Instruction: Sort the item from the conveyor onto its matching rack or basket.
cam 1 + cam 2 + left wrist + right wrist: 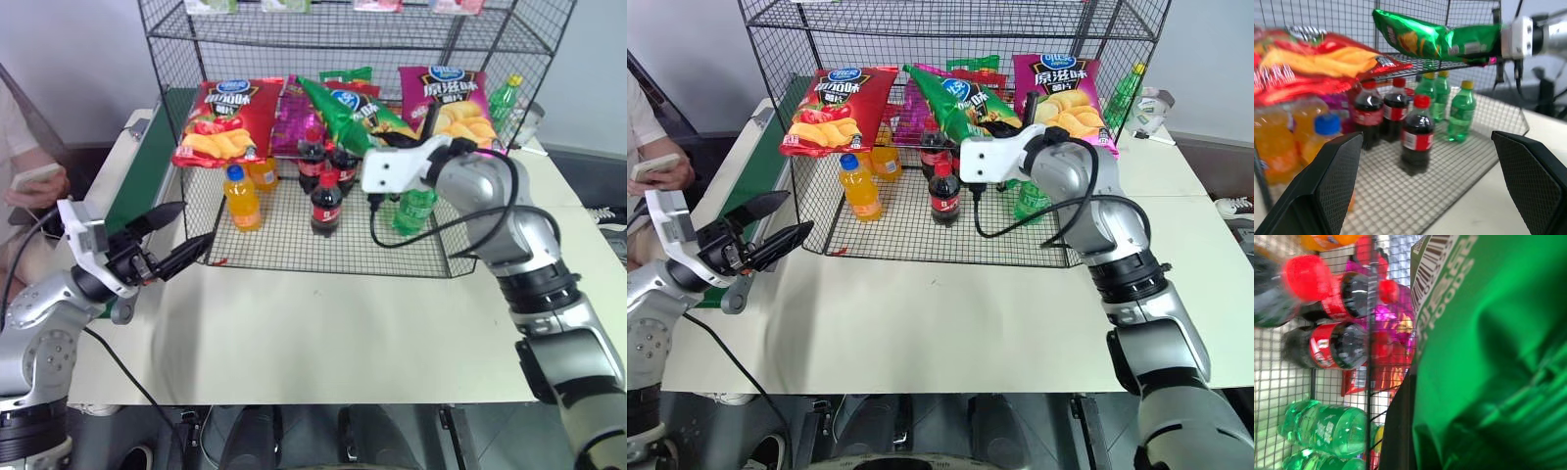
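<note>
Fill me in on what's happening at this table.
The robot is sorting snacks. Its right end effector is shut on a green crisp bag, holding it up at the black wire rack, over the cola bottles and beside the red crisp bag. The left end effector hangs open and empty near the conveyor. The bag is not yet set down.

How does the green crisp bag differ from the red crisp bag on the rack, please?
The green crisp bag is clamped in the shut right gripper and held tilted over the rack; the red crisp bag lies free on a tier. The green bag is crumpled; the red bag lies flatter. Both are glossy, with a blue oval logo.
</note>
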`<state>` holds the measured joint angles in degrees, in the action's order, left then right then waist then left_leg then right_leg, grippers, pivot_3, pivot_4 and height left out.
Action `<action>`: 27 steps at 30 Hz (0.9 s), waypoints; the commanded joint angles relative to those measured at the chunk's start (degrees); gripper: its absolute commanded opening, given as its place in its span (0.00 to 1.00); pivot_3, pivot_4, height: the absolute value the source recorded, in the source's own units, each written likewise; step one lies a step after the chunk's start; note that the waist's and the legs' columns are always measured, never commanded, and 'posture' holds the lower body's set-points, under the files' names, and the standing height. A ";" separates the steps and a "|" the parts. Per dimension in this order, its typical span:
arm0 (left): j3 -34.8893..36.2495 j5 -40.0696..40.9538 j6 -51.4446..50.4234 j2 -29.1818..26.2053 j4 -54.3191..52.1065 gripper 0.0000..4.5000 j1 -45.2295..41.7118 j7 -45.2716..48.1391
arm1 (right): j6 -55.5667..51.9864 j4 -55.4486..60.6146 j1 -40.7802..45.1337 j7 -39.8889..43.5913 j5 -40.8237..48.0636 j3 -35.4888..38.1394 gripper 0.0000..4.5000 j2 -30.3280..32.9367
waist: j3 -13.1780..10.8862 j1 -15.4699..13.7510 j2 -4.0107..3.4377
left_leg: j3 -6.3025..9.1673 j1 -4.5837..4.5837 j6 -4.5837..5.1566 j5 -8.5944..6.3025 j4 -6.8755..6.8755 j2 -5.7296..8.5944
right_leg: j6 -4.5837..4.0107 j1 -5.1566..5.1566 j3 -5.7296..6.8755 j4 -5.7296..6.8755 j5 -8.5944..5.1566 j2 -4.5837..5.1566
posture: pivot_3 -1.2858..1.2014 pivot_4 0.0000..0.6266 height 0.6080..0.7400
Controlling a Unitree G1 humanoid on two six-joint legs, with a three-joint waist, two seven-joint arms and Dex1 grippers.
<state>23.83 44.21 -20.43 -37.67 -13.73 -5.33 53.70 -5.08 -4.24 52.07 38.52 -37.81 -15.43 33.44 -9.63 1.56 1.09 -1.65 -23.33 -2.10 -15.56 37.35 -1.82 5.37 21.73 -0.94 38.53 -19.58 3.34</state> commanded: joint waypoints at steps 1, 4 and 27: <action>1.02 0.10 1.08 -0.31 -2.46 0.99 0.93 0.29 | -2.45 -2.38 4.59 -1.21 -1.25 -0.03 0.00 -0.96 | 0.00 0.26 0.00 | 0.00 0.00 0.03 -0.02 0.00 0.00 | 0.00 0.00 0.00 0.01 0.00 0.00 | 0.52 0.24 0.99; 0.75 0.08 1.32 0.21 -3.07 0.99 1.52 -0.12 | -2.43 -4.54 5.03 -1.21 -1.19 -0.77 0.00 -0.77 | 0.00 0.30 0.01 | 0.02 -0.02 0.02 -0.01 0.00 0.00 | 0.00 0.00 0.02 0.00 0.00 0.02 | 0.52 0.24 0.99; -2.08 -1.63 2.34 2.26 -2.80 1.00 2.28 -0.97 | -1.93 -9.85 9.26 -6.38 5.96 -1.34 0.79 -10.05 | 0.00 1.09 0.01 | -0.02 -0.04 0.00 0.00 0.17 -0.03 | 0.00 0.29 -0.11 0.60 0.00 -0.05 | 0.52 0.24 0.99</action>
<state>21.16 42.79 -19.32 -35.39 -15.82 -2.95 52.44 -8.55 -15.87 59.73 33.33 -32.36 -17.09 23.39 -9.63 2.65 1.10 -1.67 -23.38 -2.10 -15.56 37.52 -1.84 5.37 22.03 -1.06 39.12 -19.58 3.31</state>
